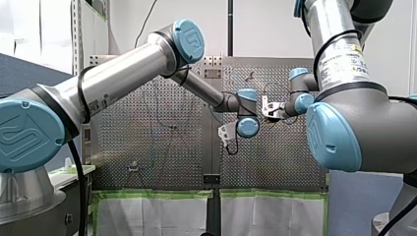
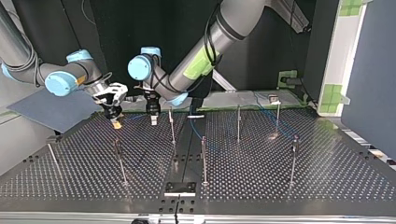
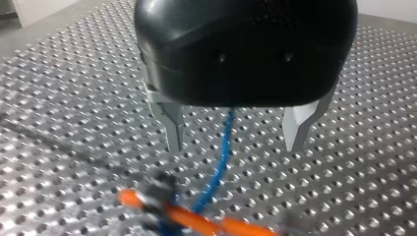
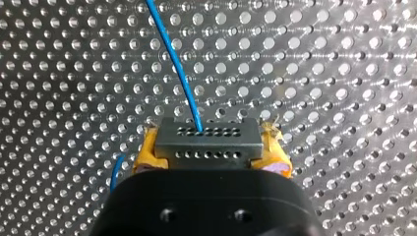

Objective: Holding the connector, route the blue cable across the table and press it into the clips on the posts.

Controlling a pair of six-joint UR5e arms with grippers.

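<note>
The front camera sits far back, behind and above my left arm (image 1: 123,73) and my right arm (image 1: 339,59), looking over the table (image 1: 123,142). The top camera faces them, high, from the table's far edge. Both wrist cameras hang close over the table, sharing the blue cable (image 4: 172,54).

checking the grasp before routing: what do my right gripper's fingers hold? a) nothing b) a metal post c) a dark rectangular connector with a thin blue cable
c: in the right wrist view the dark rectangular connector sits clamped between the right gripper's yellow-padded fingers, thin blue cable leaving it
</note>
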